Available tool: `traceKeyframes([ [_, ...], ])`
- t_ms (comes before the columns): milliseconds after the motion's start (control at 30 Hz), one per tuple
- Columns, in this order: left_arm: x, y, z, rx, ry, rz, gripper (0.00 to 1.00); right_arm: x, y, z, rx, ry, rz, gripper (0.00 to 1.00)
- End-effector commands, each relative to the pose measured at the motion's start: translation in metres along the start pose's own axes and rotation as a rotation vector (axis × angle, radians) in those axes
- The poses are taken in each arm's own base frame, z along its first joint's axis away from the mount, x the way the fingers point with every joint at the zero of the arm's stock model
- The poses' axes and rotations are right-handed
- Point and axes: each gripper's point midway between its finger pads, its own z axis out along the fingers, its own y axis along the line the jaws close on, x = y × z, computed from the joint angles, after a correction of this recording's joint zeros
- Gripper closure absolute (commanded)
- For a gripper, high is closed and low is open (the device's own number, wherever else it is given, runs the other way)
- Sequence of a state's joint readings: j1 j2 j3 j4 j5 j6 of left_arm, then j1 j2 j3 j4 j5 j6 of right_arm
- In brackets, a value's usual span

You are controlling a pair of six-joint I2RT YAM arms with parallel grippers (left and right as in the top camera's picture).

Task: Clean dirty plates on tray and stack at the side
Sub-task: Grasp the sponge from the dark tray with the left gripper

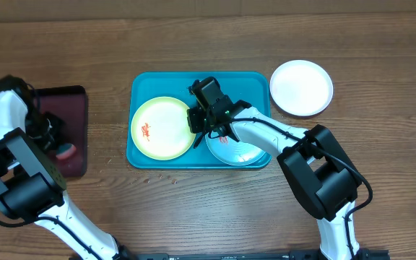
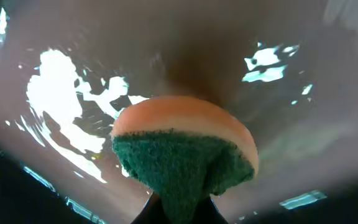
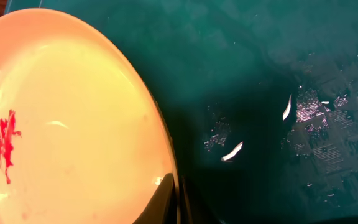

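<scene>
The turquoise tray (image 1: 255, 83) holds the pale yellow-green plate (image 1: 162, 128), which has a red smear, and the pale mint-blue plate (image 1: 240, 152), which is partly under my right arm. The white plate (image 1: 302, 87) lies on the table to the right of the tray. My right gripper (image 1: 197, 124) is shut on the right rim of the yellow-green plate (image 3: 61, 137). In the right wrist view the fingers (image 3: 178, 199) pinch the rim over the tray floor (image 3: 278, 74). My left gripper (image 2: 179, 208) is shut on a green and orange sponge (image 2: 185, 149) over the dark maroon tray.
The dark maroon tray (image 1: 74, 108) lies at the left, with my left gripper (image 1: 55, 141) and the sponge (image 1: 65, 150) over it. A few small crumbs (image 1: 175, 180) lie on the wood table in front of the turquoise tray.
</scene>
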State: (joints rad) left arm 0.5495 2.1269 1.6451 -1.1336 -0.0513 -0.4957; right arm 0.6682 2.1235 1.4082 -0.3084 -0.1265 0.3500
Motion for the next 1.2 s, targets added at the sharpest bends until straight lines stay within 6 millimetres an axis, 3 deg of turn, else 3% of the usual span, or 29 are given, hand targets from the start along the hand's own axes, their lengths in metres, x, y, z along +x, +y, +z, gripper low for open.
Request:
traceKeyframes([
  [0, -0.012, -0.024, -0.033, 0.1, -0.032, 0.011, 0.96, -0.006, 0.005, -0.006, -0.012, -0.018, -0.011, 0.96],
  [100, -0.013, -0.032, -0.047, 0.138, -0.037, 0.018, 0.96, -0.007, 0.005, -0.006, -0.013, -0.022, -0.011, 0.96],
  [167, -0.02, -0.024, -0.045, 0.074, -0.077, 0.023, 0.96, -0.007, 0.005, -0.006, -0.014, -0.024, -0.011, 0.96],
  [200, -0.022, -0.013, -0.035, -0.018, -0.109, 0.024, 0.96, -0.008, 0.006, -0.006, -0.016, -0.028, -0.01, 0.96],
  [333, -0.006, -0.011, -0.007, -0.052, -0.073, 0.051, 0.96, -0.009, 0.0, -0.005, 0.016, -0.035, 0.051, 0.96],
  [433, 0.002, -0.015, -0.003, -0.044, -0.049, 0.067, 0.96, -0.003, -0.013, -0.002, 0.079, -0.027, 0.138, 0.96],
  [567, 0.005, -0.031, -0.027, 0.04, -0.045, 0.127, 0.96, 0.004, -0.022, -0.001, 0.118, -0.007, 0.163, 0.96],
  [700, 0.01, -0.053, -0.074, 0.172, -0.098, 0.177, 0.96, 0.005, -0.021, -0.001, 0.112, 0.0, 0.151, 0.96],
  [900, 0.044, -0.092, -0.138, 0.375, -0.172, 0.337, 0.96, 0.001, -0.02, -0.001, 0.105, -0.014, 0.145, 0.96],
  [1033, 0.083, -0.115, -0.143, 0.374, -0.134, 0.443, 0.96, -0.001, -0.019, -0.001, 0.102, -0.021, 0.15, 0.96],
  [1167, 0.126, -0.141, -0.124, 0.342, -0.073, 0.561, 0.96, 0.0, -0.019, -0.001, 0.103, -0.019, 0.161, 0.96],
])
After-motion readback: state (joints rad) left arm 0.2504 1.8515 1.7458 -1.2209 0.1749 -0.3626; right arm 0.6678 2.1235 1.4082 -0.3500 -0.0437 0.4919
